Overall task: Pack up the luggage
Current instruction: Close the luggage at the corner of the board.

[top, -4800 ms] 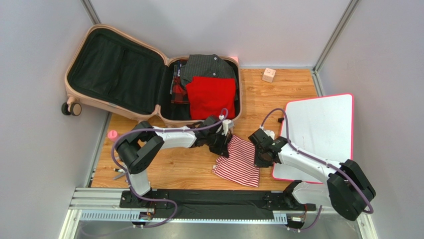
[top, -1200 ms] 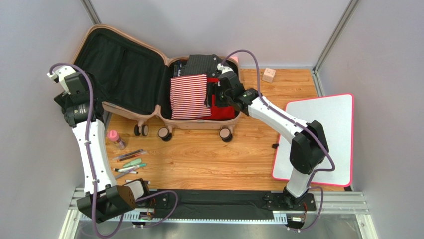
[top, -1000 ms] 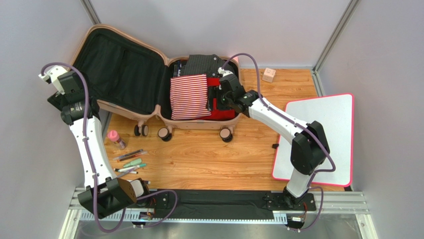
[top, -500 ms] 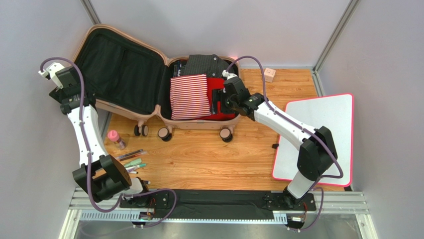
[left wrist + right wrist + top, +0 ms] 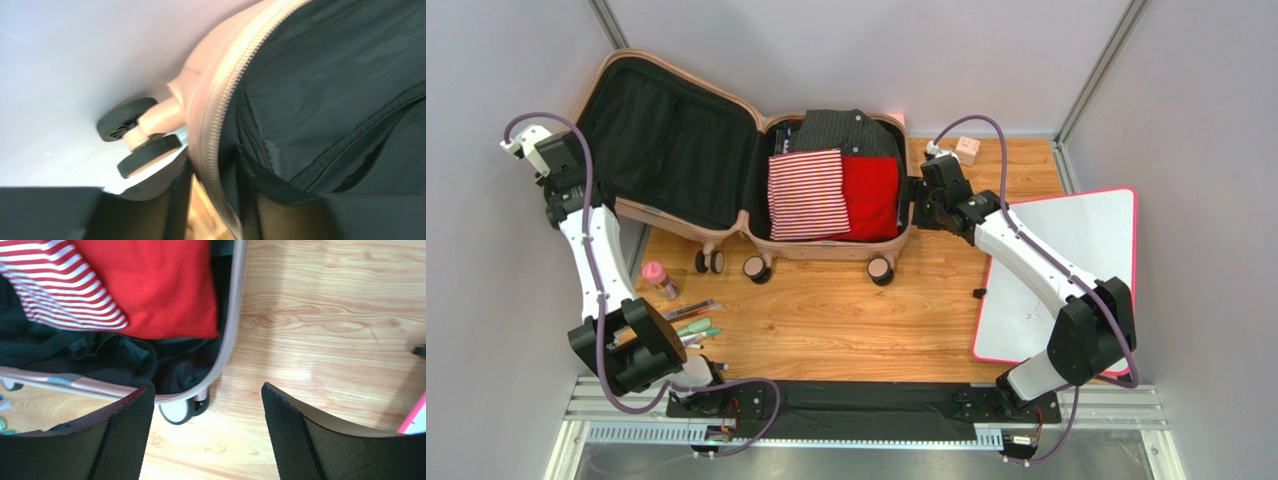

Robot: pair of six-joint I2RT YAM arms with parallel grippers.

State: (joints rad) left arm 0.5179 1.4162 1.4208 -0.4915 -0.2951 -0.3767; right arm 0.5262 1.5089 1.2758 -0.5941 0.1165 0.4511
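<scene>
The luggage [image 5: 676, 150] lies open at the back, its black-lined lid leaning up on the left. Its base holds a striped shirt [image 5: 806, 195], a red garment [image 5: 871, 195] and a dark shirt [image 5: 841, 128]. My left gripper [image 5: 569, 195] is at the lid's left edge, near a caster wheel [image 5: 132, 140]. In the left wrist view that gripper [image 5: 216, 157] has one finger on the pink shell and one on the lining, closing on the zipper rim [image 5: 212, 125]. My right gripper [image 5: 918, 205] hangs open just right of the base. It [image 5: 207, 386] is empty, above the floor by a wheel [image 5: 177, 410].
A white board with a pink rim [image 5: 1066, 270] lies on the right. A small wooden block [image 5: 967, 150] sits at the back. A pink bottle [image 5: 654, 272] and several pens [image 5: 691, 325] lie at the front left, and a small black piece [image 5: 977, 293] lies by the board.
My left gripper has opened from shut and is now closing on the lid's rim. My right gripper has drawn out of the suitcase base to its right side, uncovering the red garment.
</scene>
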